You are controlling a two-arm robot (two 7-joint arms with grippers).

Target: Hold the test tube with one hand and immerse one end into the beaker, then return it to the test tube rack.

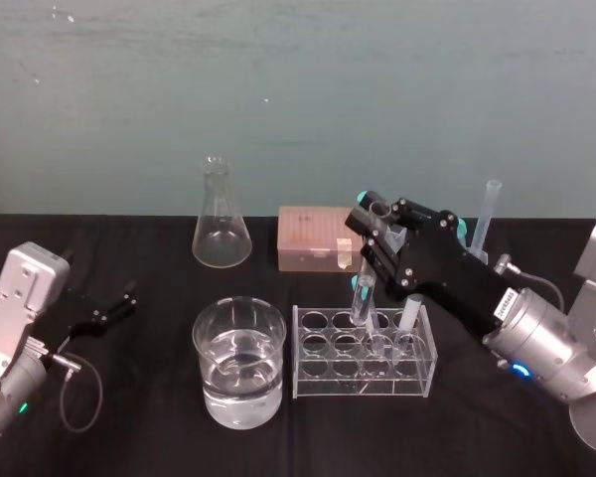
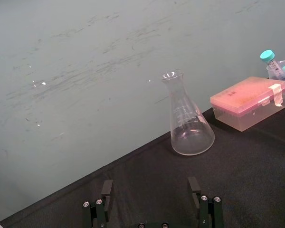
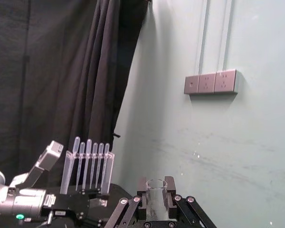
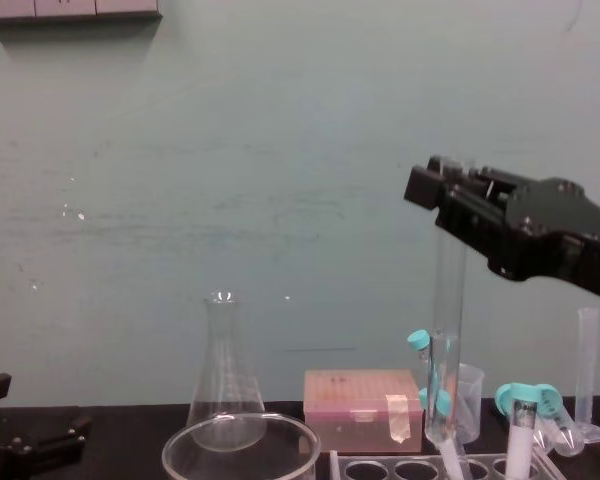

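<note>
My right fingers [image 1: 363,220] clamp the test tube [image 1: 362,300] upright at the test tube rack [image 1: 366,390]; left fingers [image 2: 106,189], spread empty, well left of it.

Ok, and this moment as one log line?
right end effector: shut on test tube, upright | lower end: over test tube rack | beaker: holds liquid | left end effector: open, parked left
</note>
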